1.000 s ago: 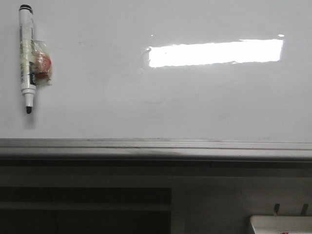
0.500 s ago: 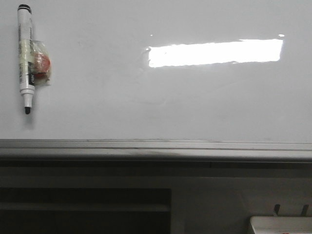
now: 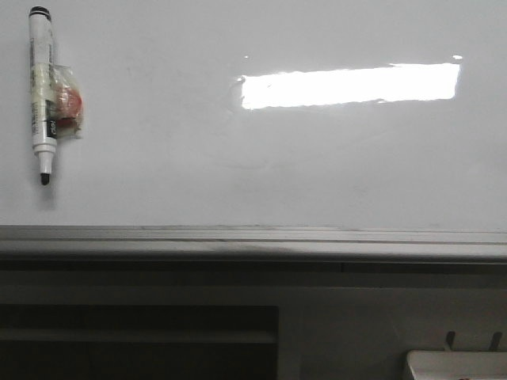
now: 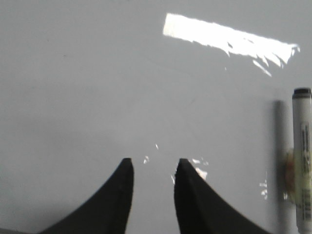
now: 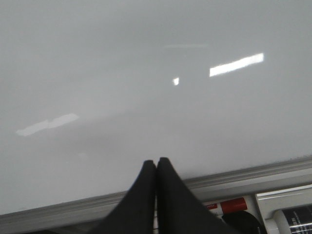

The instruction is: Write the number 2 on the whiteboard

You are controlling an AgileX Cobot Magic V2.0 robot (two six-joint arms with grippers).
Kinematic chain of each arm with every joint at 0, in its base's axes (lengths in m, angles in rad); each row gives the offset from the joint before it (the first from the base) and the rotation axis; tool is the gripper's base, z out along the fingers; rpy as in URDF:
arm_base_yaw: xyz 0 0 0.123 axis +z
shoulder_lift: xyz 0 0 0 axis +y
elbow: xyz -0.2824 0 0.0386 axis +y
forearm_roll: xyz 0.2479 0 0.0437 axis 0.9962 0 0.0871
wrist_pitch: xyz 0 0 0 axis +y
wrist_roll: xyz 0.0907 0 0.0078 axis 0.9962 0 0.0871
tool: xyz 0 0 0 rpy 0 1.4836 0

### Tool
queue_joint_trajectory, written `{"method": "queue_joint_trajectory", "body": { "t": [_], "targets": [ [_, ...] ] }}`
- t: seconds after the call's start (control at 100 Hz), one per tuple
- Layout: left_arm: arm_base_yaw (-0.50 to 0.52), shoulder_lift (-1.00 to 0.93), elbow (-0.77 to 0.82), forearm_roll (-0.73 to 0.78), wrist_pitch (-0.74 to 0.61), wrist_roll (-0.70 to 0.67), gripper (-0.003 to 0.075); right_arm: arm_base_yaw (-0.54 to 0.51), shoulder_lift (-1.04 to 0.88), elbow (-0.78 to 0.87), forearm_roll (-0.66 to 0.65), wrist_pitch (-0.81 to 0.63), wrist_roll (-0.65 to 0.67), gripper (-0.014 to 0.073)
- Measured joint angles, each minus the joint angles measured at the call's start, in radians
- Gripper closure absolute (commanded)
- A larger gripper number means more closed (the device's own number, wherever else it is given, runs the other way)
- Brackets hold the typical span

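The glossy whiteboard [image 3: 261, 158] fills the front view above its grey bottom rail [image 3: 253, 237]; no drawn number 2 shows on it. A black-tipped marker [image 3: 41, 95] hangs tip down at the board's upper left, taped to a reddish holder [image 3: 67, 104]. It also shows in the left wrist view [image 4: 302, 156]. My left gripper [image 4: 154, 161] is open and empty, facing the board beside the marker. My right gripper [image 5: 156, 161] is shut and empty, near the rail [image 5: 234, 178]. Neither gripper shows in the front view.
A bright rectangular light reflection [image 3: 348, 85] lies on the board's upper right. A white tray [image 3: 455, 366] stands below the rail at the lower right. The right wrist view shows a red-labelled marker [image 5: 229, 205] and other items under the rail.
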Motion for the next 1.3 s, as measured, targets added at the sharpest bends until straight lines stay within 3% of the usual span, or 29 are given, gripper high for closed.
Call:
{"method": "queue_joint_trajectory", "body": {
  "t": [0.14, 0.25, 0.45, 0.77, 1.02, 1.3],
  "targets": [
    [-0.007, 0.0, -0.004, 0.025, -0.028, 0.012, 0.0314, 0.0, 0.002, 0.0, 0.003, 0.007, 0.0, 0.0643],
    [-0.055, 0.0, -0.009, 0.036, -0.033, 0.013, 0.0298, 0.0, 0.002, 0.0, 0.006, 0.014, -0.047, 0.0643],
    [-0.246, 0.011, -0.038, 0.124, -0.088, 0.013, 0.0299, 0.0, 0.002, 0.0, 0.006, 0.014, -0.195, 0.0643],
    [-0.549, 0.205, -0.038, 0.156, -0.305, 0.015, 0.03, 0.017, 0.002, 0.0, 0.006, -0.009, -0.221, 0.0643],
    [-0.576, 0.403, -0.038, 0.077, -0.351, -0.016, 0.03, 0.027, 0.002, 0.0, 0.006, -0.01, -0.223, 0.0643],
    [-0.595, 0.5, -0.046, 0.073, -0.395, -0.086, 0.03, 0.027, 0.002, 0.0, 0.006, -0.01, -0.229, 0.0643]
  ]
}}
